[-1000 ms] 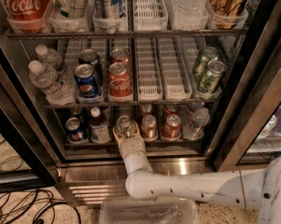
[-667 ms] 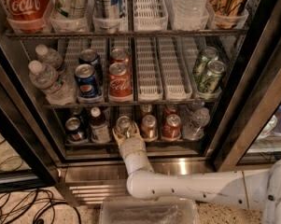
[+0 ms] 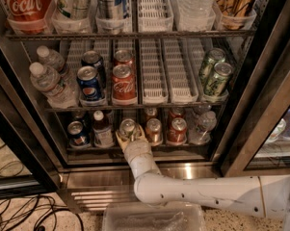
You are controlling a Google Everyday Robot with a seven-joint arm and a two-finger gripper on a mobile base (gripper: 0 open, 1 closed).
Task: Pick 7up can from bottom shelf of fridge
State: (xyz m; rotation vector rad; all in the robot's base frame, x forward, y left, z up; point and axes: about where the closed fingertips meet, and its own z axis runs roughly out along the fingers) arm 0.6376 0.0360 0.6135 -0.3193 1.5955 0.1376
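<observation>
— Which one is it going for?

— I'm watching the small silver-topped, green-and-white 7up can (image 3: 127, 127). It's standing upright on the low, dark wire bottom shelf (image 3: 207, 146) of the big black-framed, glass-doored fridge (image 3: 260, 105). That puts it just above the ribbed stainless-steel base (image 3: 192, 171), left of that base's middle.

— And the hand?

— The pale tan hand (image 3: 131, 134) is reaching up over the steel base on its white jointed arm (image 3: 207, 196) and sitting around the can's lower body. Whether it's squeezing or only cradling, I cannot tell from here.

— Is anything crowding it?

— A dark bottle (image 3: 102, 129) with a white cap is standing just beside it, further left above the base. A reddish can (image 3: 154, 130) is standing just beside it on the other side.

— How is the can going to behave?

— I'm guessing it's full, so it's going to feel solid for its size and fairly stiff. The thin metal wall is going to dent under a hard pinch, though. Coming out of the cold, it's probably going to be a bit slick too.

— So where should it be taking hold?

— I'm thinking across the round body about halfway up, not on the rim. The grip needs to be firm enough to stop it sliding without crushing it. Then I'd expect it to be drawing the can straight out over the steel base, keeping it upright, because the neighbours are sitting close on both sides.
</observation>
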